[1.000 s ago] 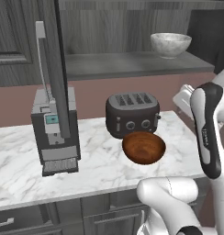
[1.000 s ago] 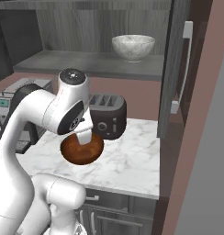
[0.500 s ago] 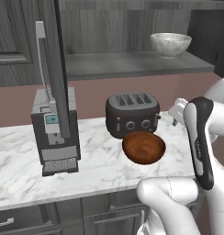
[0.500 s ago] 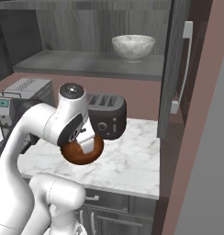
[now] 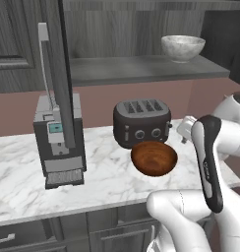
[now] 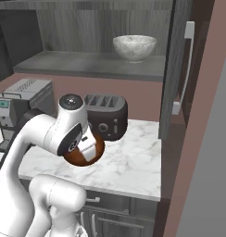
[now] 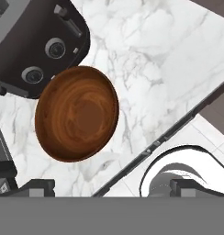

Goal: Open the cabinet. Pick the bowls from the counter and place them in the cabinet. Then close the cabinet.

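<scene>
The cabinet (image 5: 141,69) stands open, its left door (image 5: 60,74) and right door (image 6: 176,69) swung out edge-on. On its shelf, toward the right, rests the pale grey-white bowl (image 5: 183,47) (image 6: 134,47). The reddish-brown bowl (image 5: 154,158) (image 7: 77,112) sits on the marble counter in front of the toaster, near the front edge. My gripper (image 7: 116,188) hovers open above it on its near side, with the fingertips (image 7: 38,186) wide apart and nothing between them. In the right base view my wrist covers part of the brown bowl (image 6: 80,157).
A black toaster (image 5: 141,123) stands just behind the brown bowl. A grey coffee machine (image 5: 60,142) is at the counter's left, partly behind the open left door. The right door's bar handle (image 6: 186,65) juts out over the counter's right end (image 6: 138,166).
The arm has swung down and the hand has dropped closer to the brown bowl. Both bowls and the doors stay where they were.
</scene>
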Robot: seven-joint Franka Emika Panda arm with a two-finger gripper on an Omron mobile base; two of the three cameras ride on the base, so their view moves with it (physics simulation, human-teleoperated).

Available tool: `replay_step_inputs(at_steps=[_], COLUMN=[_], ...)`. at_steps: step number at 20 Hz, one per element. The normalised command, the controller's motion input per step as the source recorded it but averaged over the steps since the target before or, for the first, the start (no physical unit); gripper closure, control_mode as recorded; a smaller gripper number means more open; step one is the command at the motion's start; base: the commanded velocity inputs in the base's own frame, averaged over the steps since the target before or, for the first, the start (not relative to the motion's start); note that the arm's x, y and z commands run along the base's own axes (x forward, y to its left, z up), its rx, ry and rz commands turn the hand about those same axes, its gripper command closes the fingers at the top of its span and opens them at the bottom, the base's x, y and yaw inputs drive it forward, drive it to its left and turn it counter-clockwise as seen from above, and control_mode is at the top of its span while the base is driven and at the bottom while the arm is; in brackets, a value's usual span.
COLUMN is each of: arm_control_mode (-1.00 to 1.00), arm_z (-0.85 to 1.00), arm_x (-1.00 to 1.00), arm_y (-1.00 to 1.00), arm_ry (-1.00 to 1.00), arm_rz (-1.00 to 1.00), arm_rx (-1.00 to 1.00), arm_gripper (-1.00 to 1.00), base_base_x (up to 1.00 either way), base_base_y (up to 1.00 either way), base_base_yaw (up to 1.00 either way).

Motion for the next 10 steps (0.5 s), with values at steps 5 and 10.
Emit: replay_step_inputs(at_steps=[5, 10], arm_control_mode=[-1.0, -1.0], arm_z=[-0.15, -0.13], arm_x=[0.0, 0.0], arm_y=[0.01, 0.0], arm_ry=[0.0, 0.0], arm_rz=[0.06, 0.06], arm_rx=[-0.02, 0.0], arm_gripper=[-1.0, -1.0], base_base_x=[0.0, 0.0], base_base_y=[0.0, 0.0], base_base_yaw=[0.0, 0.0])
